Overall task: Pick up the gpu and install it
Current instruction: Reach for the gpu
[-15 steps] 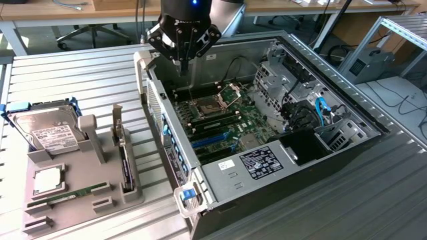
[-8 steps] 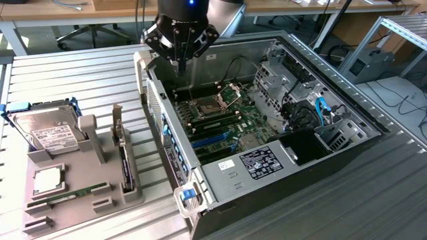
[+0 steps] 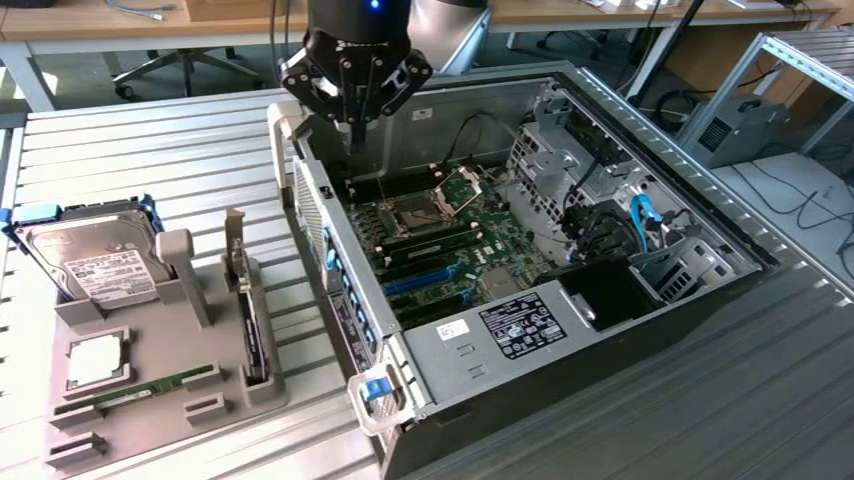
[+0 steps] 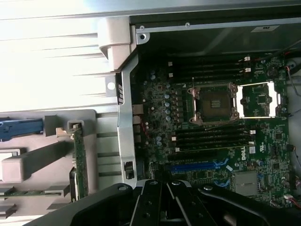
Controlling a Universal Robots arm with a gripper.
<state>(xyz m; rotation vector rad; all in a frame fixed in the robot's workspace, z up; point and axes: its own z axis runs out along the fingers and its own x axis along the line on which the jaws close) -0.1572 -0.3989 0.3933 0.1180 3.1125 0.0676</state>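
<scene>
The gpu stands on edge in a slot of the grey holder, just beside the open computer case, outside its rear wall, with its silver bracket rising at one end. A hard drive and a memory stick sit in the same holder, farther from the case. The holder rests on the slatted worktop. The pincer hangs closed and empty over the case's rear edge, well apart from the gpu
</scene>
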